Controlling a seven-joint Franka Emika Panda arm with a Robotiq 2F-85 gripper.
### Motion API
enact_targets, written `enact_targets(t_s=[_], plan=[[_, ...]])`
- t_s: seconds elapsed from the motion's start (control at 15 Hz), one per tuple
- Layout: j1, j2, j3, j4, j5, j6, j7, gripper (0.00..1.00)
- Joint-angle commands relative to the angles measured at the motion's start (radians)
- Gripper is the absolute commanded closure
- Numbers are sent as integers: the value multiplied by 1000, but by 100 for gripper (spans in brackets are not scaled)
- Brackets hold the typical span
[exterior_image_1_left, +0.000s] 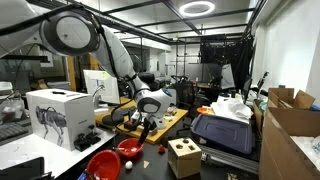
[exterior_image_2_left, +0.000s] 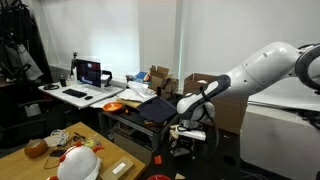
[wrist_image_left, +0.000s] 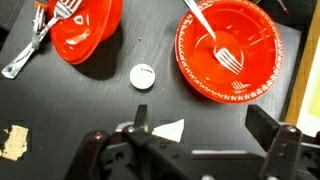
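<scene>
In the wrist view my gripper (wrist_image_left: 205, 125) reaches in from the bottom edge, open, with nothing between its dark fingers (wrist_image_left: 268, 122). It hangs above a black surface. Just beyond the right finger lies a red bowl (wrist_image_left: 205, 70) with a metal fork (wrist_image_left: 218, 45) in it. At the upper left sits a red bowl (wrist_image_left: 85, 30) with a metal fork (wrist_image_left: 35, 45) leaning out of it. A white ball (wrist_image_left: 143, 76) and a white paper scrap (wrist_image_left: 168, 129) lie between them, the scrap beside the left finger. In both exterior views the gripper (exterior_image_1_left: 146, 122) (exterior_image_2_left: 190, 131) points down.
A torn cardboard bit (wrist_image_left: 14, 141) lies at the left. A wooden box with holes (exterior_image_1_left: 183, 157), a white carton (exterior_image_1_left: 58, 115), red dishes (exterior_image_1_left: 104, 163) and a wooden board (exterior_image_1_left: 165, 122) surround the arm. Cardboard boxes (exterior_image_1_left: 290, 125) stand nearby; a desk holds a monitor (exterior_image_2_left: 90, 72).
</scene>
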Motion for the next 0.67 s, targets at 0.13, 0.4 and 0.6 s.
enact_targets(t_s=[0.13,0.4,0.6], plan=[[-11,-17,-37,-3,-45,-11,7,0],[-26,-37,-75,-14,-108,-49,3,0],[-42,-49,-103,-21,-150,-98,1,0]])
